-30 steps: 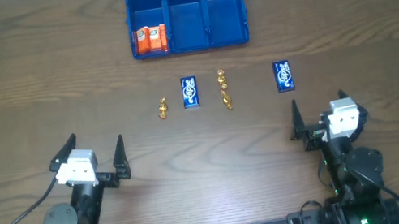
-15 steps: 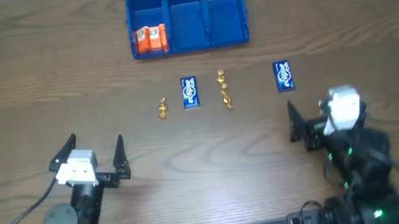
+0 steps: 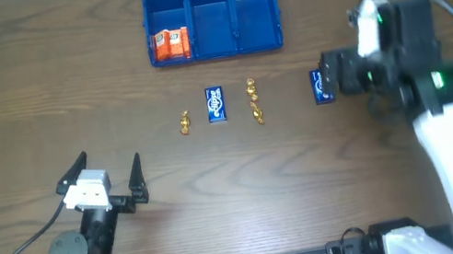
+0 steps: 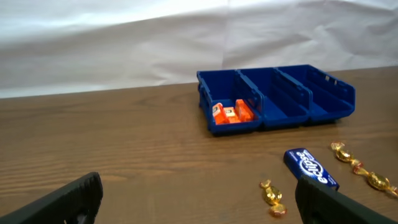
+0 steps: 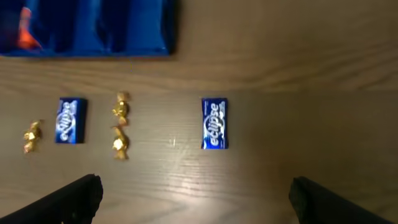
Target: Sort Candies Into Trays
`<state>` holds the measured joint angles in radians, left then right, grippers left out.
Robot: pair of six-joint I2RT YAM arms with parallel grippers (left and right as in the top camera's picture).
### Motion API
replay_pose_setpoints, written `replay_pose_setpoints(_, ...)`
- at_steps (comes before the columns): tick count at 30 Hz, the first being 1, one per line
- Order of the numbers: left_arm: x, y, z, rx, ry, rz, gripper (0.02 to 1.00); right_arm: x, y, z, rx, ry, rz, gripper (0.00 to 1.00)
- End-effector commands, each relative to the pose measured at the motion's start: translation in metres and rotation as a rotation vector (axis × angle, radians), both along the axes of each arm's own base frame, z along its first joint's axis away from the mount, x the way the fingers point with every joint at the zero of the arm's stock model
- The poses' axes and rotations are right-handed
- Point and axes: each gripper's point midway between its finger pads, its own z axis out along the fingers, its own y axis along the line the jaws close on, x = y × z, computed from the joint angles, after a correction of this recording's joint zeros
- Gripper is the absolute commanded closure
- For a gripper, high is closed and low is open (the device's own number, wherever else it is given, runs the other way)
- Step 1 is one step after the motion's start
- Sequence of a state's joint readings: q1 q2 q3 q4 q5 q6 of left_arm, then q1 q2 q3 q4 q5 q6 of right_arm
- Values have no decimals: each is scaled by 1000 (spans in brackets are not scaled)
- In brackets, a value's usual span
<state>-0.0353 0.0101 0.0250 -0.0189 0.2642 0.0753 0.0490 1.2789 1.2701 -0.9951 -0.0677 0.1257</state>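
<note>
Candies dot wooden table before blue tray.

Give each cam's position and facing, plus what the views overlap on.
Top view: fixed overhead, facing down at the table; left arm low, right arm extended along the right.
Left wrist view: low, facing across the table to the blue tray; left fingers at its edge.
Right wrist view: raised, facing down on blue packets and gold candies; right fingers.
Shared: all three show tray, a blue packet, gold candies.
</note>
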Motion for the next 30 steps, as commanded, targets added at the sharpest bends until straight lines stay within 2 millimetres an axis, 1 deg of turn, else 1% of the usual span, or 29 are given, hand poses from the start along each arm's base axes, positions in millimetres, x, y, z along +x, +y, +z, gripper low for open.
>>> replay_pose_setpoints(1,-1,-3,-16,-9,47,-20,20,19,-4,-48,-23,202,-25,1)
replay_pose_setpoints(4,-1,-3,-16,-9,47,-20,20,22,-4,-88,-31,333,-24,1)
replay_pose_setpoints(7,-1,-3,-16,-9,47,-20,20,25,-4,-113,-37,398,-17,3)
replay_pose_setpoints(9,-1,-3,-16,-9,47,-20,20,32,-5,-131,-48,424,-16,1)
replay_pose_setpoints(13,-1,-3,-16,-9,47,-20,23,41,-13,-159,-94,459,-30,1)
replay_pose_setpoints(17,-1,-3,-16,-9,47,-20,20,45,-17,-174,-123,473,-39,1)
replay_pose_setpoints(21,-1,-3,-16,-9,47,-20,20,50,-19,-183,-145,472,-18,1)
replay_pose_setpoints(30,-1,-3,-16,-9,47,-20,20,55,-17,-198,-194,478,16,1)
